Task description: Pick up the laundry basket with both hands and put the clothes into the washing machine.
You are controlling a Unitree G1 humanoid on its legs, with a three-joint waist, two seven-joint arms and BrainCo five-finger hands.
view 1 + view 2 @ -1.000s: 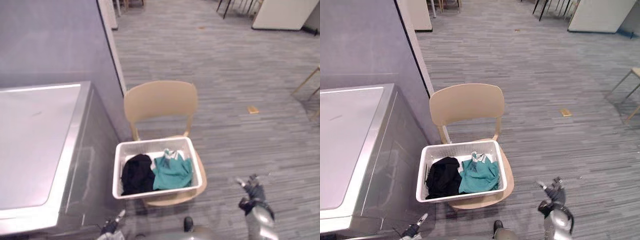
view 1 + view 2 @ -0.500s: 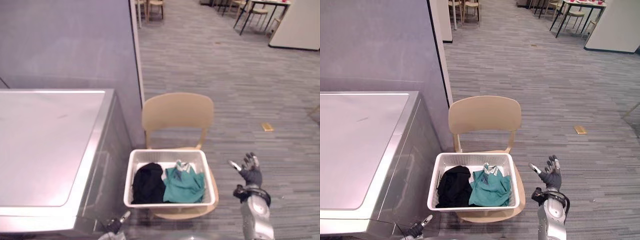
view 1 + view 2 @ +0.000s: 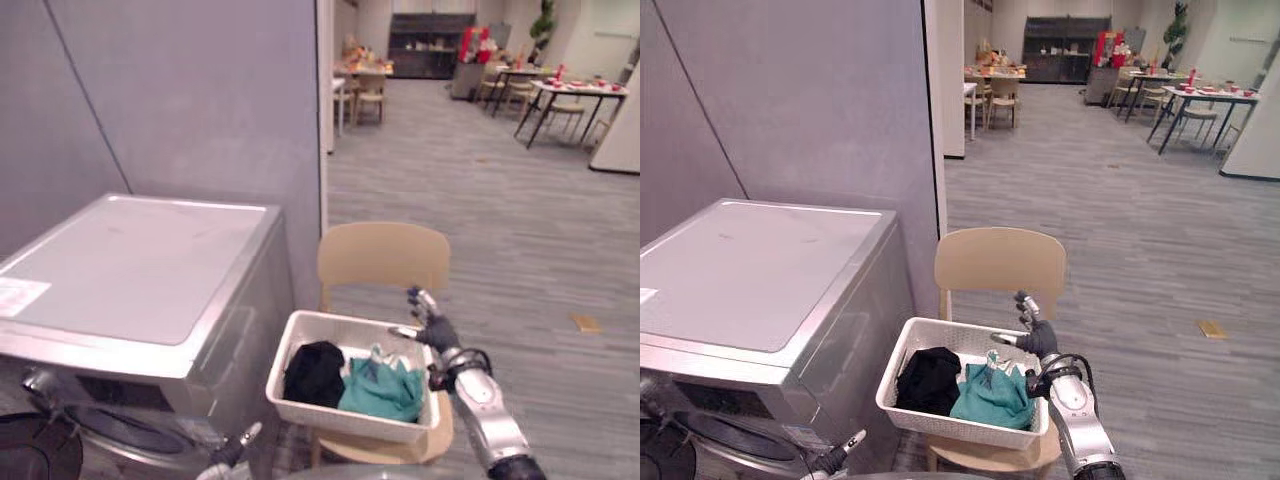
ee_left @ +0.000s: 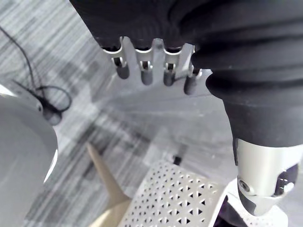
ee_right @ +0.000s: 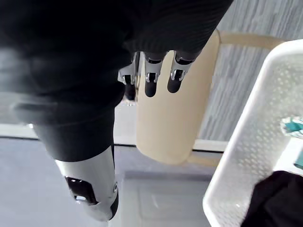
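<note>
- Label (image 3: 20, 297) on washer (image 3: 150, 265) top: unreadable.
- Basket (image 3: 350, 420) upright on chair (image 3: 385, 258), long axis left-right.
- Right hand (image 3: 432, 326) released, by basket's right rim.
- Left hand (image 4: 142, 71) released, empty.

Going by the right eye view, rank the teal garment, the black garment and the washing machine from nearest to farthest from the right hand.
1. Teal garment, in the right half of the basket, just below the right hand.
2. Black garment, in the basket's left half.
3. Washing machine, far left.
</note>
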